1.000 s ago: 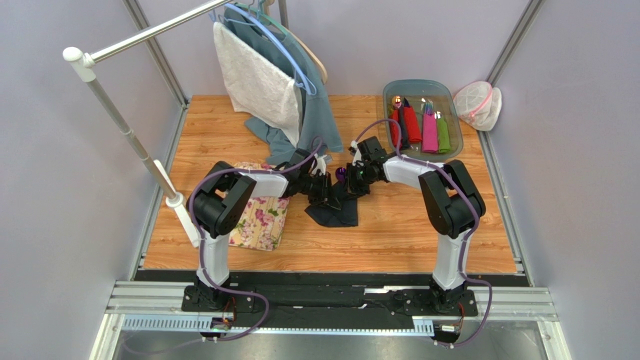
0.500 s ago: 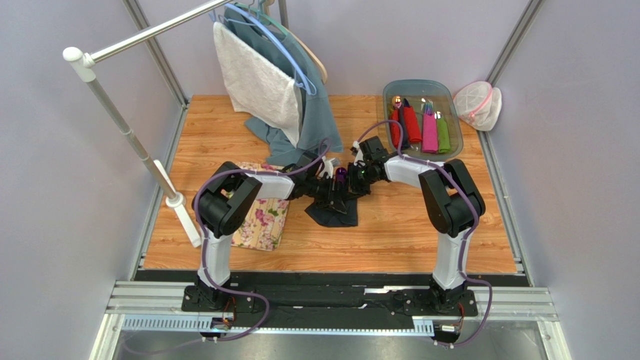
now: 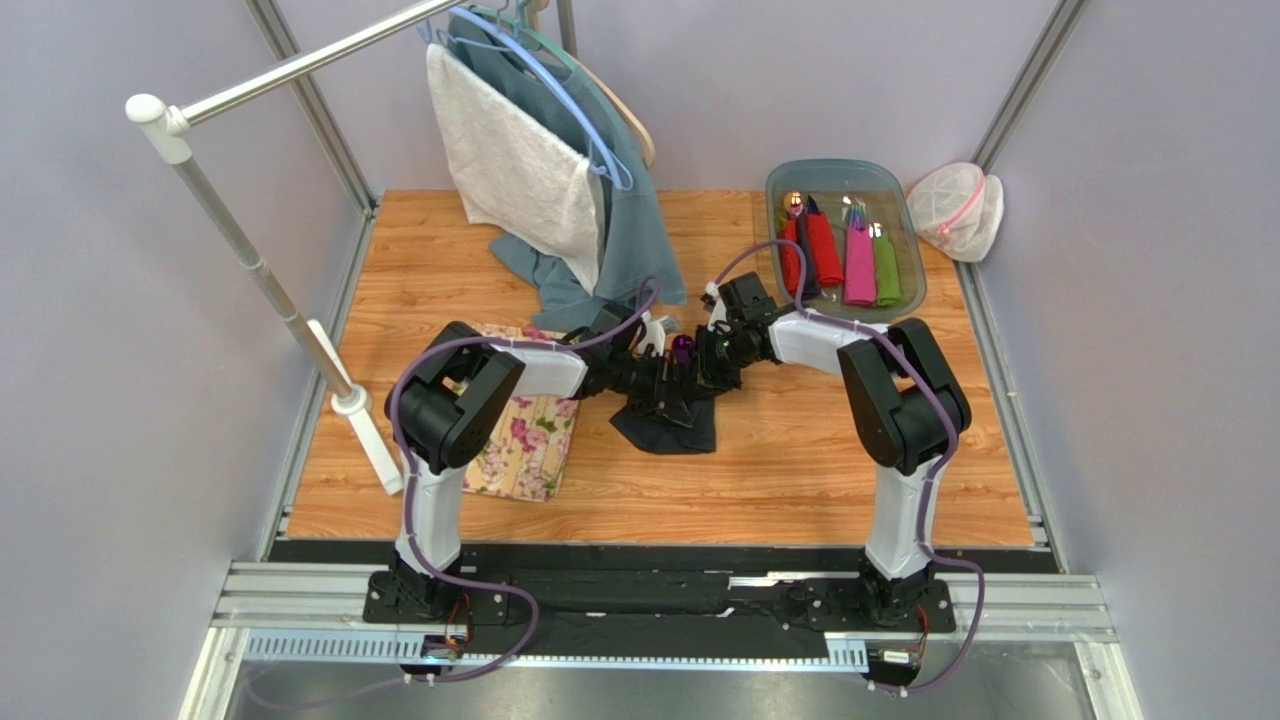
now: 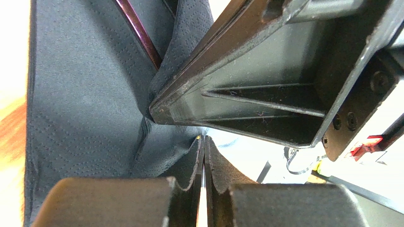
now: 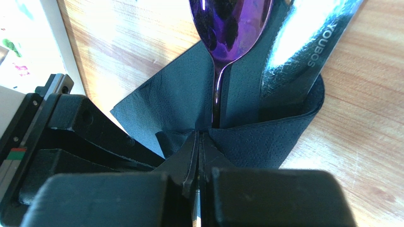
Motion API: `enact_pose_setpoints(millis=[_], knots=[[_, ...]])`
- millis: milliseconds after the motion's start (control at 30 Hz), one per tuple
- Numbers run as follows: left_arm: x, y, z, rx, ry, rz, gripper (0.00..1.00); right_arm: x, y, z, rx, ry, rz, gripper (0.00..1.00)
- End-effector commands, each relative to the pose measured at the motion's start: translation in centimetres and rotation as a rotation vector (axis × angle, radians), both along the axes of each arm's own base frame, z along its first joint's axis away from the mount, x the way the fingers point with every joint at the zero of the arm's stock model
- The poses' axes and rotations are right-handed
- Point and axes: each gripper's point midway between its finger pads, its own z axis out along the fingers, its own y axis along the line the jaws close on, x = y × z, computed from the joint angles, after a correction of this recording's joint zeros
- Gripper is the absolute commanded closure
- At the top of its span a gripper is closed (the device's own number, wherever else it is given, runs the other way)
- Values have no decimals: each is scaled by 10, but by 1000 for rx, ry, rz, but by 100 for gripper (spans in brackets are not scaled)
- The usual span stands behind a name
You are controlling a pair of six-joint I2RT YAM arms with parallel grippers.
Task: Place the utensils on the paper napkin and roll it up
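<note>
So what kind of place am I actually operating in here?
Looks like a lab test cell staged as a household bench, not a real home: metal frame posts and plain grey walls box in a wood-look tabletop, with a clothes rail and a tray of rolled napkins as props.

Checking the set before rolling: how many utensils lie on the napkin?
2: a purple spoon and, beside it, a knife, both on the napkin; others may be hidden.
</note>
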Motion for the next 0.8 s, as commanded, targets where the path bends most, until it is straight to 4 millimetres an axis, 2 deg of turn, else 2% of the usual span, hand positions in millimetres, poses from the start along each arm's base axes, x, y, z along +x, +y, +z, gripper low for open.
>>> enact_pose_setpoints(millis=[0, 200, 267, 633, 733, 767], knots=[[3, 3, 6, -6, -23, 5, 89, -5, -34, -30, -161, 8, -33, 99], [11, -4, 27, -69, -33, 42, 85, -7, -37, -35, -163, 35, -67, 100], [13, -6, 27, -72, -27, 53, 85, -6, -39, -36, -164, 41, -76, 100], [21, -9, 17, -56, -15, 75, 85, -8, -39, -33, -148, 59, -94, 100], [21, 0, -2, 20, 12, 86, 89, -8, -40, -32, -142, 61, -94, 99], [21, 4, -8, 43, 13, 85, 95, -7, -38, -29, -133, 55, -90, 99]])
